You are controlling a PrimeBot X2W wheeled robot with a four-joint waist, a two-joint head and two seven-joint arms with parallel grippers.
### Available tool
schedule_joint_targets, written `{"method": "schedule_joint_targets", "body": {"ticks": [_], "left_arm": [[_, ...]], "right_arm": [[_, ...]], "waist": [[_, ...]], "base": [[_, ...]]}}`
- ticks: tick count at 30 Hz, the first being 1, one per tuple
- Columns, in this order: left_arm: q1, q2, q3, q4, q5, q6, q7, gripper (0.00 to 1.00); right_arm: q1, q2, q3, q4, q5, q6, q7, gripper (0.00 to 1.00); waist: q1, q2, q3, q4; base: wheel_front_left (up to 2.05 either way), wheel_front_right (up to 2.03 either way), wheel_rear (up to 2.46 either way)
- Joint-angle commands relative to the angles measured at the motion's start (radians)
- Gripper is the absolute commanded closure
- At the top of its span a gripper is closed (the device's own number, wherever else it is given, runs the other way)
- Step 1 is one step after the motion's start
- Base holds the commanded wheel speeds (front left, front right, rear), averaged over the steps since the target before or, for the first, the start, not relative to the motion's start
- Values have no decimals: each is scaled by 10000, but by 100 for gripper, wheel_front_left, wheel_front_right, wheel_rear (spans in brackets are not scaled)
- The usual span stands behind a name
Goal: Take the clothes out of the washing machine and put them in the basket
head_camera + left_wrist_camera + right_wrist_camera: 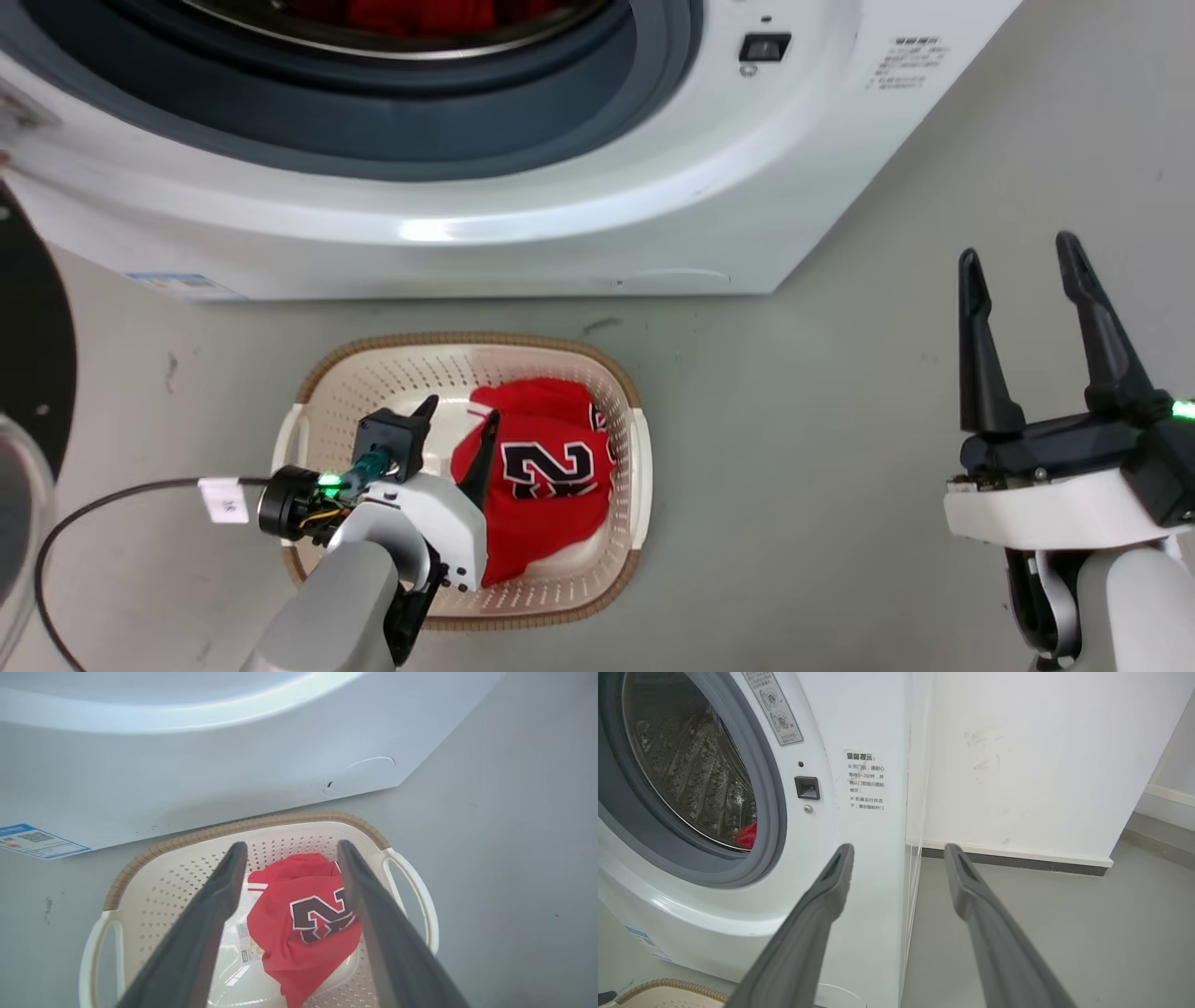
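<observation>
- The jersey [546,485] is soft, bright red cloth crumpled into a heap. A black number outlined in white faces up, and a strip of white trim shows near its 12 o'clock edge.
- It lies in the basket [467,342], on the bottom toward the 3 o'clock side, against that wall.
- More red clothes [420,14] lie in the washing machine [560,187], at the 12 o'clock edge of the head view. In the right wrist view they show as a red patch low in the perforated steel drum [691,765], just behind the grey gasket [773,812].
- The left arm comes up from 6 o'clock, and the left claw [462,408] hangs over the basket with its fingers pointing to about 1 o'clock.
- Its fingers are spread and hold nothing. In the left wrist view the jersey lies below, between them. Whether a fingertip touches the cloth I cannot tell.
- The right claw [1018,246] is at 3 o'clock from the basket and well apart from it, over the grey floor [840,420]. Its fingers point to 12 o'clock, spread wide and empty.
- The basket is cream with perforated sides, a brown woven-look rim and pale side handles. It stands on the floor just at 6 o'clock from the machine's front.
- A small label sticker [243,931] sits on its smooth bottom, at the jersey's 9 o'clock.
- The machine's black-rimmed door [37,355] stands open at the 9 o'clock edge of the head view.
</observation>
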State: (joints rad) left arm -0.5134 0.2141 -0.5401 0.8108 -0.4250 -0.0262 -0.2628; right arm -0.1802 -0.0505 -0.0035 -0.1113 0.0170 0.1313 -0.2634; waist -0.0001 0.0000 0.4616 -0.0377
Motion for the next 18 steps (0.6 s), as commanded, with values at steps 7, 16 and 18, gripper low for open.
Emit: {"method": "schedule_joint_targets", "body": {"ticks": [7, 16, 18], "left_arm": [[1075, 2, 1236, -1853, 598, 257, -27, 0], [1326, -134, 2452, -3143, 1229, 217, -28, 0], [1034, -165, 2652, -3192, 1356, 192, -28, 0]], "right_arm": [[468, 6, 72, 143, 73, -10, -21, 0], [784, 8, 213, 210, 209, -10, -20, 0], [763, 8, 265, 208, 215, -10, -20, 0]], "waist": [[1, 0, -1003, 103], [1, 0, -1633, -111], [1, 0, -1645, -167]], "base": [[0, 0, 0], [0, 0, 0], [0, 0, 0]]}}
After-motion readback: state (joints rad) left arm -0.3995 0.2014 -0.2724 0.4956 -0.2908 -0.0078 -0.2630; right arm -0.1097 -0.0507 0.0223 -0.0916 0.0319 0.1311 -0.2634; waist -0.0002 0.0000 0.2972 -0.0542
